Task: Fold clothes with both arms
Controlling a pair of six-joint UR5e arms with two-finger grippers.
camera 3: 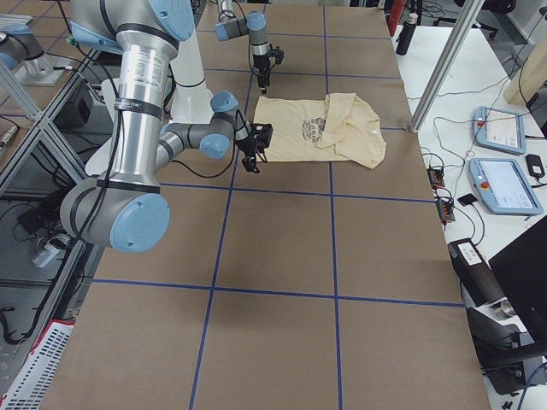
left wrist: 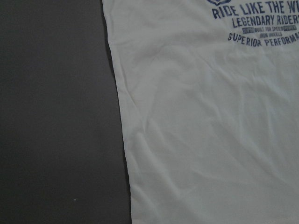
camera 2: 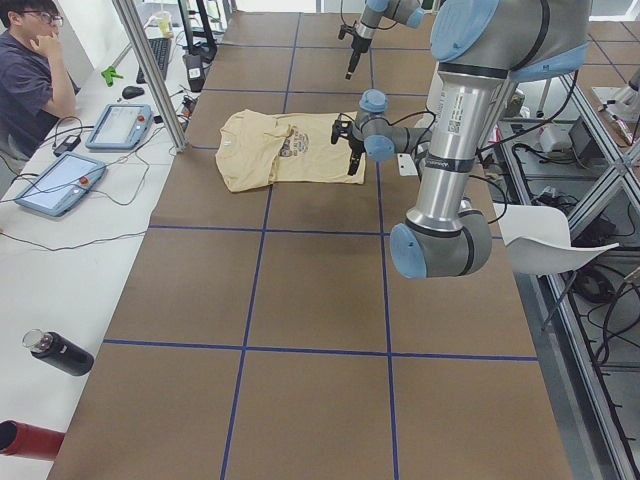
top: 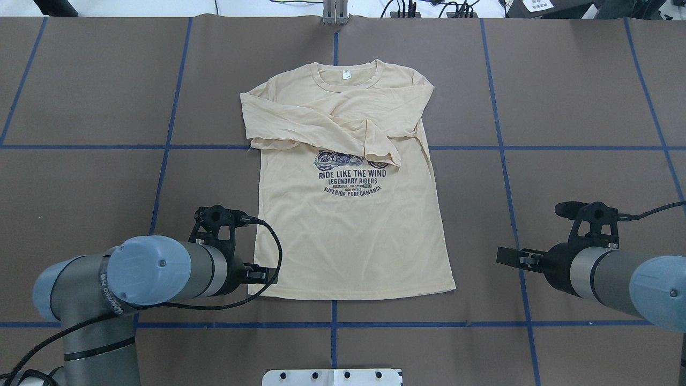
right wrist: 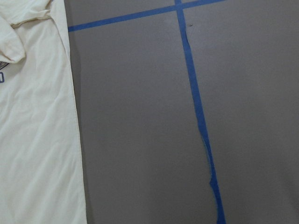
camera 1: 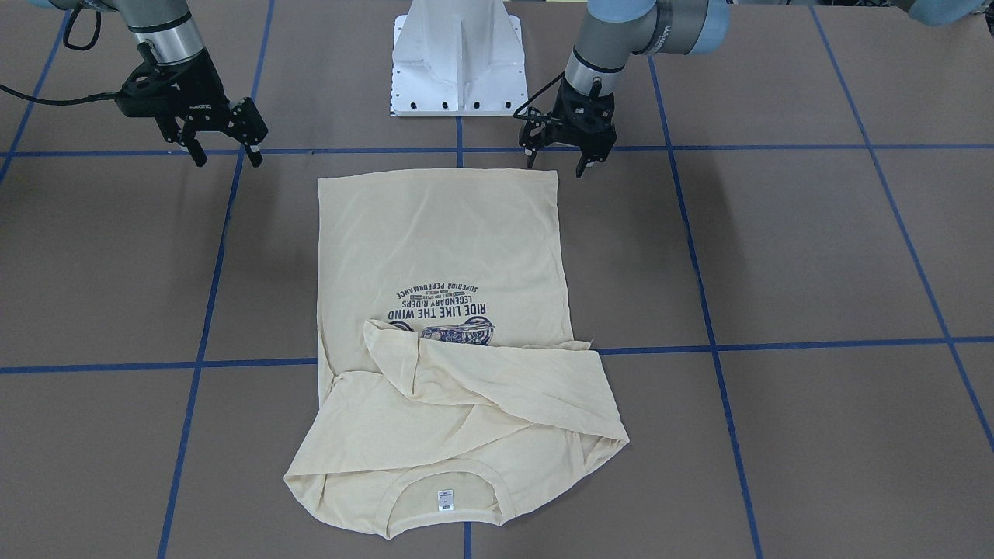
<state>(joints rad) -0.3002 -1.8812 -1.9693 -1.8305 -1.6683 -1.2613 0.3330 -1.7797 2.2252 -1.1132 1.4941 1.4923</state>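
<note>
Left hand [camera 1: 556,164] — by shirt [camera 1: 443,233] hem

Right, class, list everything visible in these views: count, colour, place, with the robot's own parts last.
shirt: one, cream-yellow with navy print, flat mid-table, sleeves folded across chest
table: one, brown with blue tape grid
pedestal base: one, white, between the arms
tablets: two, grey, on the side bench
bottle: one, black, on the bench's near end
person: one, dark top, seated at the bench
left gripper: one, black, open, by the shirt's hem corner
right gripper: one, black, open, over bare table beside the shirt
</note>
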